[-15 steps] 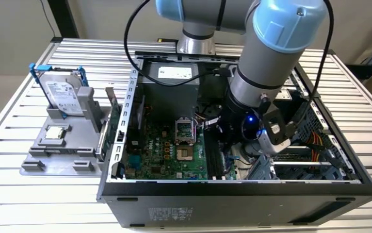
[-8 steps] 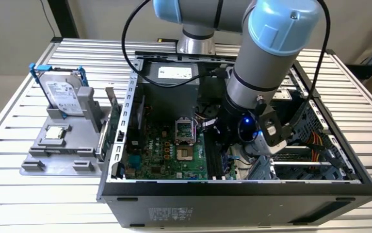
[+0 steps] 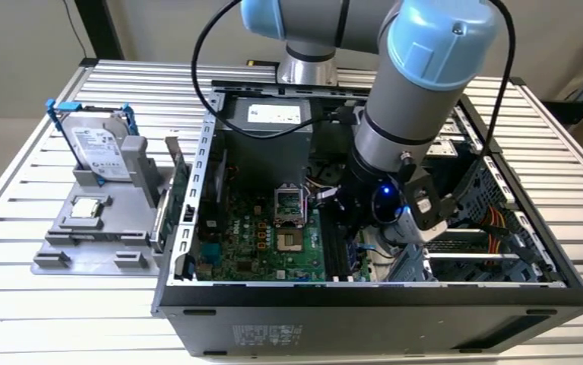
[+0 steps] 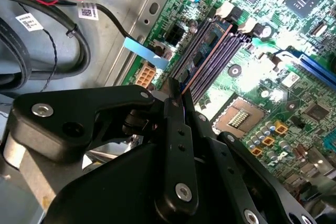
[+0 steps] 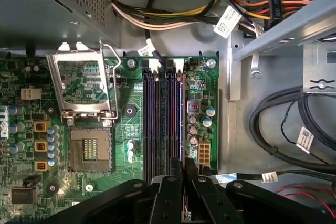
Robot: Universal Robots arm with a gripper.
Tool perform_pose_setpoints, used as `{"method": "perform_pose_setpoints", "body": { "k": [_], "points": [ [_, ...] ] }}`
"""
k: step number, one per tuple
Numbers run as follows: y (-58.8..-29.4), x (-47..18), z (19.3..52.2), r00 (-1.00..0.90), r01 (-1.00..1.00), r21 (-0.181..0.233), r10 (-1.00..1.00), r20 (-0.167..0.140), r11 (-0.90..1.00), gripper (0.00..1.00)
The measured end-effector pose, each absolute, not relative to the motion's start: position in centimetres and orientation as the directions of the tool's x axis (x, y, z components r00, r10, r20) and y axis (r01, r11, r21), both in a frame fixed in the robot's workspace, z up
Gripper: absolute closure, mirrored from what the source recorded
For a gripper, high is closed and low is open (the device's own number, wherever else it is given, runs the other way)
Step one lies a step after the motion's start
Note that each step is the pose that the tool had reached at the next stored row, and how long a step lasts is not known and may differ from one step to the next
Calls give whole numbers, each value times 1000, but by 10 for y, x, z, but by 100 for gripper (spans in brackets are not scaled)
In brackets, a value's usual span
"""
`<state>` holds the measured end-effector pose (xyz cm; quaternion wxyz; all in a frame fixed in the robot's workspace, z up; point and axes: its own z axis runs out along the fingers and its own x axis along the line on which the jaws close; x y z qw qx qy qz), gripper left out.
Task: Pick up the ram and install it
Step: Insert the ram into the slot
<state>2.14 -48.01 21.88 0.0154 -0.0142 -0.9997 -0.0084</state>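
The ram [image 4: 207, 51] is a thin dark board seen edge-on. It stands in line with the black memory slots [image 5: 157, 119] on the green motherboard [image 3: 240, 236], its lower edge in one of them; I cannot tell how deep it sits. My gripper [image 4: 176, 95] is down inside the open computer case [image 3: 372, 293], with its black fingers [image 4: 173, 129] shut on the ram's middle. In the first wrist view the gripper [image 5: 184, 174] hangs right over the middle of the slots. In the exterior view the gripper [image 3: 344, 228] is low beside the motherboard, under the arm's wrist.
The CPU socket [image 5: 90, 148] lies open beside the slots, its metal frame [image 5: 81, 85] flipped up. Black cables [image 5: 283, 129] and a drive cage wall [image 5: 294, 19] crowd the other side. Outside the case, a grey holder [image 3: 68, 251] carries a hard drive [image 3: 99, 148] and a CPU chip [image 3: 88, 207].
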Motion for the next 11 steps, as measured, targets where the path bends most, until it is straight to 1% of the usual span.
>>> {"method": "perform_pose_setpoints", "body": {
  "k": [11],
  "points": [
    [-478, 21, 216, -999, 29, 16, 28, 31, 999, 100]
  ]
}}
